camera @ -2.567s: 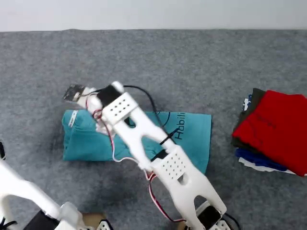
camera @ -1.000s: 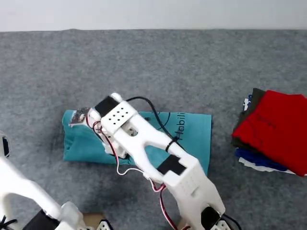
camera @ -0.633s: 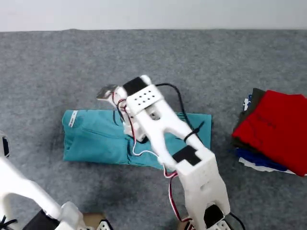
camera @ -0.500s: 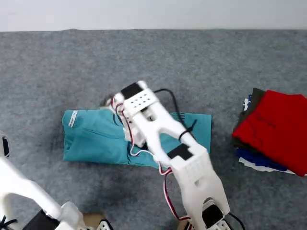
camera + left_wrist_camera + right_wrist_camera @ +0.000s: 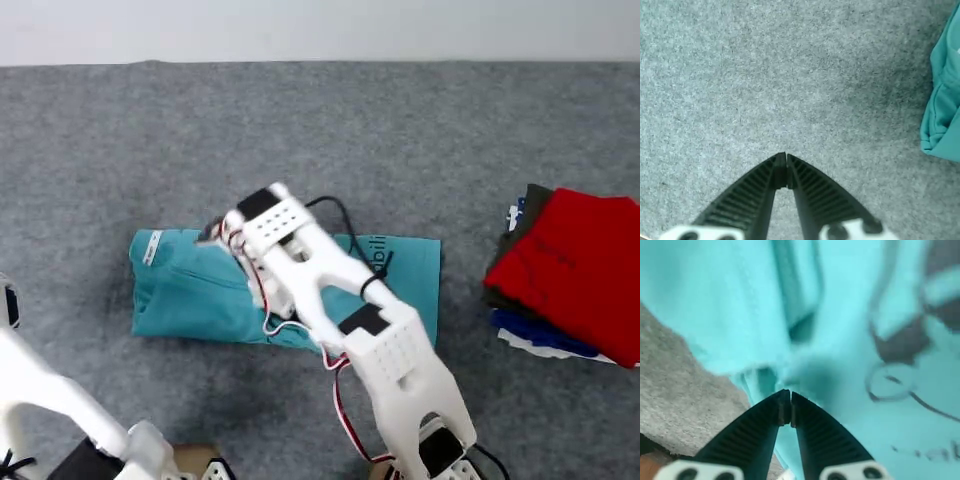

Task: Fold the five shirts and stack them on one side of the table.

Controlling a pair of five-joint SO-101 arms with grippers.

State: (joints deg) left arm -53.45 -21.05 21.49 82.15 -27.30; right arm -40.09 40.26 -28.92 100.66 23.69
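Note:
A teal shirt (image 5: 190, 290), folded into a long band with dark print at its right end, lies left of the table's middle. My right gripper (image 5: 213, 232) hangs over the shirt's near edge around its middle. In the right wrist view the right gripper (image 5: 786, 394) is shut just above the teal cloth (image 5: 850, 340), with nothing seen between the jaws. My left gripper (image 5: 785, 159) is shut over bare grey carpet, with an end of the teal shirt (image 5: 942, 115) off to one side. A stack of folded shirts, red (image 5: 575, 270) on top, sits at the right edge.
Grey carpet (image 5: 400, 130) covers the table, with open room behind the teal shirt and between it and the stack. The white left arm (image 5: 45, 390) stands at the near left corner. The right arm's body (image 5: 380, 350) crosses the shirt's right half.
The right gripper swung to the right over the shirt, toward its near edge, then came back a little left and lower. The shirt and the left arm stayed put.

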